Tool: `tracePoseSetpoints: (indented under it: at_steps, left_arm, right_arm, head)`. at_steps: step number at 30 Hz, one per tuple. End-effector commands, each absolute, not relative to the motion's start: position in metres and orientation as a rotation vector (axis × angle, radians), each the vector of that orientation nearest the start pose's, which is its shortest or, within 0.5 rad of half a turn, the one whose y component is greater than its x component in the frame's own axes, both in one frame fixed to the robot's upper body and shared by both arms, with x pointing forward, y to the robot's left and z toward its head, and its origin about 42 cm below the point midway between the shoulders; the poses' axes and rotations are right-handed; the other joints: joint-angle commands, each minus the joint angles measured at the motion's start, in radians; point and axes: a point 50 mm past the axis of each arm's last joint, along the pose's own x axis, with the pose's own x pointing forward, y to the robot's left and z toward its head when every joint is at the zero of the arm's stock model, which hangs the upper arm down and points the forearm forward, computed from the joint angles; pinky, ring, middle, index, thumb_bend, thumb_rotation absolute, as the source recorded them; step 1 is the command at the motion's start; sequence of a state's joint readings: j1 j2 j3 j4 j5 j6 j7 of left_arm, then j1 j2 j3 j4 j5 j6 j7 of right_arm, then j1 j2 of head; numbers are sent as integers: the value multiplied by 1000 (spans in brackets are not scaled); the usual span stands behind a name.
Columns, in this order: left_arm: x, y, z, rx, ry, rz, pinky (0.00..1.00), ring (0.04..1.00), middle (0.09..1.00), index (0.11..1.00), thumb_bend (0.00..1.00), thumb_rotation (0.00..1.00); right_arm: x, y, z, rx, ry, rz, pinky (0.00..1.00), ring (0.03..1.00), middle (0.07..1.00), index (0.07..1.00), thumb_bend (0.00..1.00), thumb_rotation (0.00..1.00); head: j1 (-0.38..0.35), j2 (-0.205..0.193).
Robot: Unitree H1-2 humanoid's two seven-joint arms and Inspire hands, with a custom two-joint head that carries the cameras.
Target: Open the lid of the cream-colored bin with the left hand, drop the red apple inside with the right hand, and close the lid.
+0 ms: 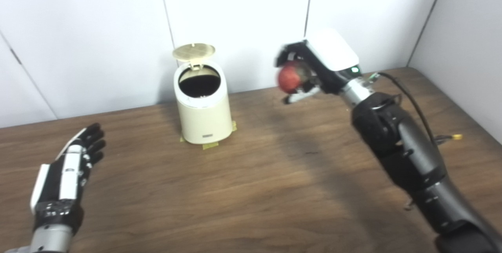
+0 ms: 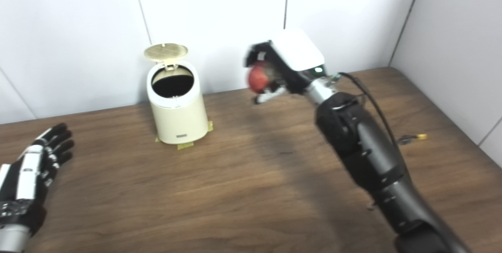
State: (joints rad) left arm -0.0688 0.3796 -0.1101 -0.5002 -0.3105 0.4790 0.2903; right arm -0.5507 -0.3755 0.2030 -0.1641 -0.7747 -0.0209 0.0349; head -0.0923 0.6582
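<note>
The cream-colored bin (image 1: 204, 115) stands at the back of the wooden table, its round lid (image 1: 193, 51) tipped upright behind the dark opening. My right hand (image 1: 310, 68) hangs in the air to the right of the bin, above table height, shut on the red apple (image 1: 289, 79), which shows between the fingers. My left hand (image 1: 70, 166) is in the air at the near left, well apart from the bin, fingers stretched out and holding nothing.
Yellow tape tabs (image 1: 210, 146) mark the bin's base. White wall panels run close behind the bin. A black cable with a yellow tip (image 1: 455, 137) hangs from my right forearm.
</note>
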Motion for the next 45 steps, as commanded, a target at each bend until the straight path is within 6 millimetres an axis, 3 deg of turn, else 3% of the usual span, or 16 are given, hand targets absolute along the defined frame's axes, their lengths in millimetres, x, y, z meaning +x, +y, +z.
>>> tracePoseSetpoints:
  at_steps: [1, 3, 8, 17, 30, 45]
  left_arm:
    - [277, 268, 234, 141, -106, 40, 860, 842, 852, 846, 158, 1000]
    - [276, 266, 230, 144, -97, 44, 850, 845, 850, 846, 171, 1000]
    - [273, 261, 224, 142, -80, 40, 854, 861, 861, 849, 209, 1000]
    - [272, 254, 219, 124, -69, 44, 845, 869, 871, 867, 242, 1000]
    - [268, 252, 216, 103, -66, 65, 857, 870, 873, 857, 260, 995]
    - [268, 249, 215, 99, -68, 75, 853, 864, 870, 849, 270, 966]
  right_arm:
    - [394, -202, 352, -1129, -897, -12, 387, 385, 501, 527, 498, 0]
    - [395, -187, 352, -1077, -924, 3, 329, 396, 506, 525, 496, 0]
    - [401, -159, 350, -996, -948, 43, 333, 403, 504, 510, 498, 0]
    - [435, -125, 340, -929, -913, 66, 325, 404, 506, 519, 497, 0]
    - [469, -100, 326, -919, -848, 100, 341, 393, 506, 517, 497, 0]
    - [486, -85, 315, -954, -796, 117, 332, 414, 511, 533, 497, 0]
  head:
    - [3, 0]
    - [24, -8]
    - [43, -15]
    - [62, -22]
    - [77, -23]
    - [85, -24]
